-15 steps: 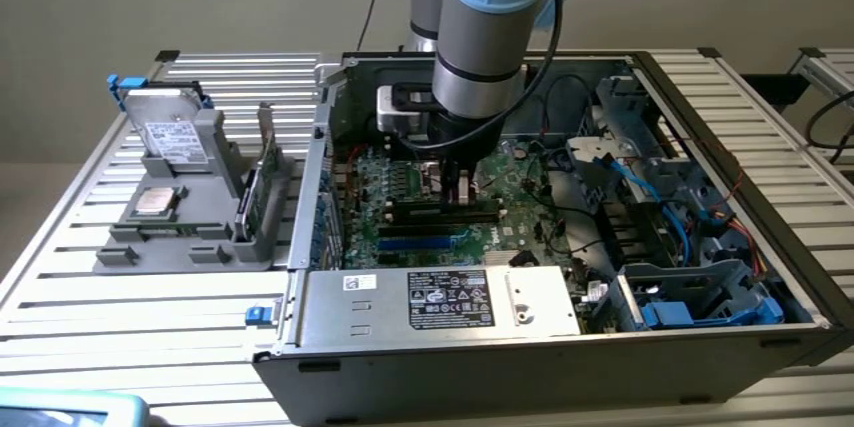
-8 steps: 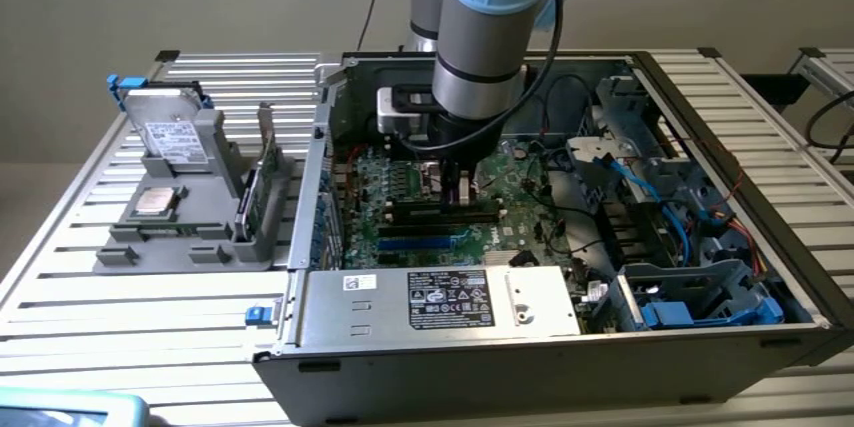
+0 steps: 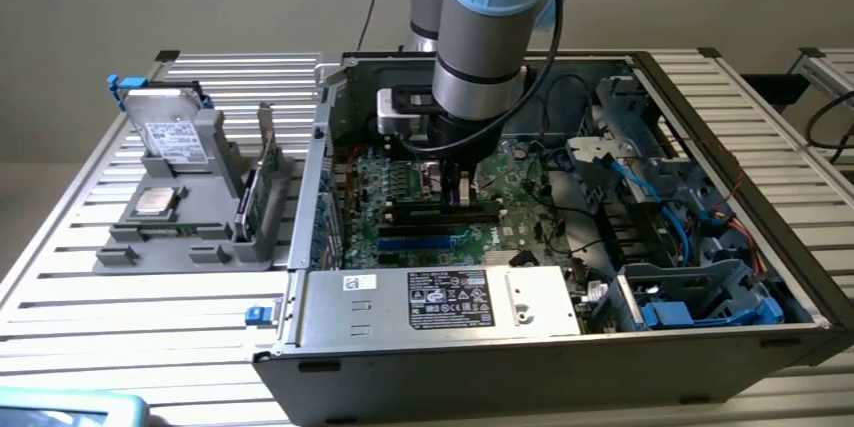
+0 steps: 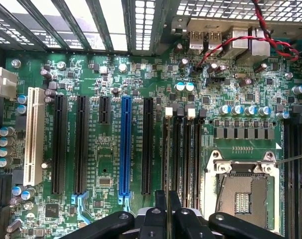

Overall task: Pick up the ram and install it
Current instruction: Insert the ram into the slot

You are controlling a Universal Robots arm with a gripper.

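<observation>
Where I hang: my gripper [image 3: 461, 185] sits low over the motherboard [image 4: 106, 164].
Jaws: nearly shut, pinching the ram [image 4: 167, 203] edge-on.
Ram: just above the black memory slots [image 4: 183, 159], beside the CPU socket [image 4: 240, 194].

Green motherboard [image 4: 111, 164], one blue slot [image 4: 125, 144] among black slots [image 4: 81, 144], one white slot [image 4: 34, 134]; red-and-black twisted wires [image 4: 265, 25]. Grey arm [image 3: 474, 57] with pale-blue joints, black hand [image 4: 167, 219]. At nine o'clock of the dark-grey case [image 3: 534, 367], a grey rack [image 3: 160, 237] on the silver ribbed tabletop [image 3: 80, 287].
</observation>
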